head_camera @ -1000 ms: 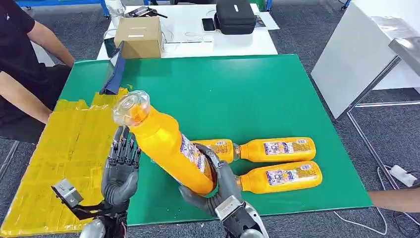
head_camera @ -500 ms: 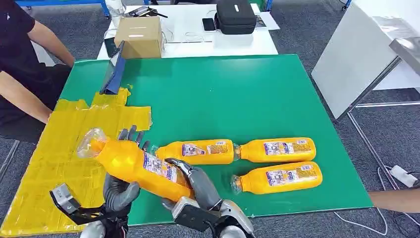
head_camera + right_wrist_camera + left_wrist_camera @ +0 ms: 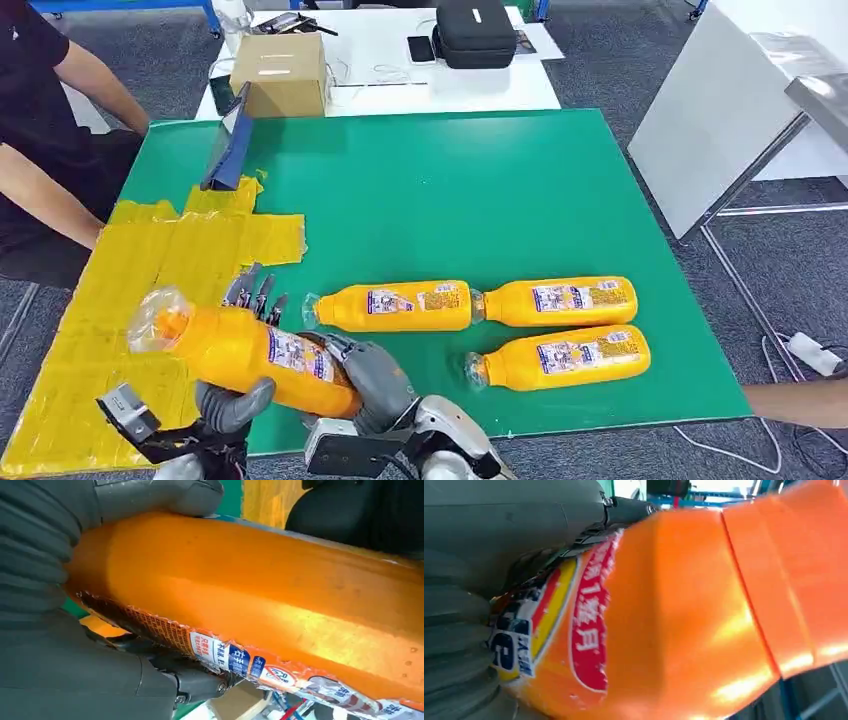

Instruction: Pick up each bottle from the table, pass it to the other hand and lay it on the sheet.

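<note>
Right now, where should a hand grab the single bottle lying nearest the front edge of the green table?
Grip the front bottle around its labelled middle, coming down from above: it lies on its side, and the bottle behind lies close along it.

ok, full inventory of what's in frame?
held bottle: 1, orange, between both hands over the sheet's edge
table bottles: 3, orange, lying on the green table
sheet: 1, yellow, table's left side
box: 1, brown, white table behind
case: 1, black, same table
phone: 1, dark, beside case
person: 1, black shirt, far left
left hand: grey, on bottle
right hand: grey, grips bottle's base
</note>
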Robot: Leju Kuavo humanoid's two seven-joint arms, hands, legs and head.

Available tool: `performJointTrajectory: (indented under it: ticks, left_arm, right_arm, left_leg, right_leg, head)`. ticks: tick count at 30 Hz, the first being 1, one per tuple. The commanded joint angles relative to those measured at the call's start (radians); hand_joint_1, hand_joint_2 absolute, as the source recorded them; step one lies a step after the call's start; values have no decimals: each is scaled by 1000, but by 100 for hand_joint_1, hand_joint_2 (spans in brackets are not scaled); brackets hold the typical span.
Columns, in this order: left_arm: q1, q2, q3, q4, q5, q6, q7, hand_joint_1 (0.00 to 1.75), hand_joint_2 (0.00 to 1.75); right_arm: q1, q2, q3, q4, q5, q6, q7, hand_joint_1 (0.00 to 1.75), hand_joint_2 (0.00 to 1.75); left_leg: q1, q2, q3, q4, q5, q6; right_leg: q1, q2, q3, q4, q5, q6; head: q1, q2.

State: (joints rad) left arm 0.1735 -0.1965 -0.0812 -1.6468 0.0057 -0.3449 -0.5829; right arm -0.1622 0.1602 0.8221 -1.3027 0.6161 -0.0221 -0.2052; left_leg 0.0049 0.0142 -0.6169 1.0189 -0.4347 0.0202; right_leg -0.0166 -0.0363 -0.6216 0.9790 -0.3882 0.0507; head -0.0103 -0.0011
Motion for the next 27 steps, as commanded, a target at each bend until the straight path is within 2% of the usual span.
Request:
performJointTrajectory:
  ticks: [1,10,14,15,16,17,22,23,25,27]
  left_arm:
    - [-54,16,-21,78,-10,-3,1,175,175]
    - [-43,22,15,19,-136,80,-36,175,175]
    - [-40,25,18,19,-135,79,-36,175,175]
    - [-36,27,23,6,-185,121,-40,175,175]
    - [-33,34,31,-8,-250,171,-42,175,175]
    - [-27,38,41,-20,-290,207,-44,175,175]
    - [-14,78,134,-55,-803,684,-18,175,175]
    - [-11,87,141,-53,-857,732,-11,175,175]
    - [-3,117,152,-14,-1101,911,61,175,175]
    - [1,146,152,45,-1267,1020,136,175,175]
  right_arm:
    - [-12,-29,131,70,17,15,-9,175,175]
    - [38,-36,4,-13,18,-69,11,175,175]
    - [37,-39,2,-15,17,-67,10,175,175]
    - [49,-40,-15,-39,44,-104,19,168,175]
    - [55,-45,-38,-70,112,-179,30,21,175]
    - [59,-51,-55,-99,142,-202,38,0,175]
    - [64,-92,-212,-242,251,-258,88,0,175]
    - [59,-103,-228,-248,250,-250,89,0,175]
    - [40,-130,-259,-237,235,-239,87,0,175]
    - [10,-157,-280,-206,231,-226,78,0,175]
  left_leg:
    - [0,-2,5,-2,-1,-1]
    - [1,-3,3,-1,0,-1]
    - [0,-1,1,-1,0,0]
    - [0,-1,3,-1,-1,-1]
    - [1,-1,2,-1,-1,-1]
    - [0,-2,1,-1,0,-1]
    - [0,0,1,0,-1,-1]
    - [0,0,0,0,0,0]
    - [0,-1,2,-1,-1,-1]
    - [0,-1,3,-2,0,-1]
  right_leg:
    - [0,1,5,-2,-1,-2]
    - [0,0,3,-1,-1,-2]
    - [0,1,2,-1,0,-1]
    - [0,2,3,-1,-1,-2]
    - [0,1,3,-1,-1,-2]
    - [0,1,1,0,-1,-1]
    - [0,3,1,0,0,-2]
    - [0,2,0,0,0,-1]
    - [0,2,2,-1,0,-2]
    - [0,2,3,-1,0,-2]
  head:
    - [0,0]
    - [0,0]
    - [0,0]
    - [0,0]
    - [0,0]
    - [0,0]
    - [0,0]
    - [0,0]
    - [0,0]
    - [0,0]
